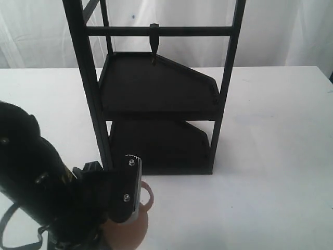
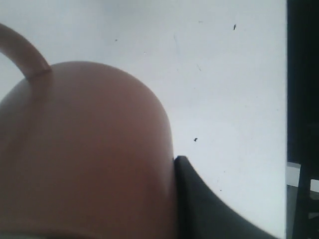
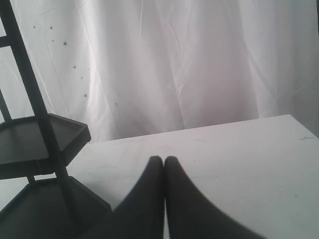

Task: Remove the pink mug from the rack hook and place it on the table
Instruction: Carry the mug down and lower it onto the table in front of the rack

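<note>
The pink mug [image 1: 134,227] is low over the white table [image 1: 270,156] at the front left, off the rack, its loop handle [image 1: 148,195] toward the rack. My left gripper [image 1: 126,208] is shut on it. In the left wrist view the pink mug [image 2: 84,149] fills the lower left of the picture, with one black finger [image 2: 185,172] pressed flat against its side; the other finger is hidden. Whether the mug's base touches the table I cannot tell. The rack hook [image 1: 154,39] on the top crossbar hangs bare. My right gripper [image 3: 164,160] is shut and holds nothing.
The tall black two-shelf rack [image 1: 156,94] stands mid-table just behind the mug, its front left post [image 1: 96,104] close to my left arm. In the right wrist view the rack's shelves [image 3: 40,144] are off to one side. A white curtain [image 3: 174,64] hangs behind.
</note>
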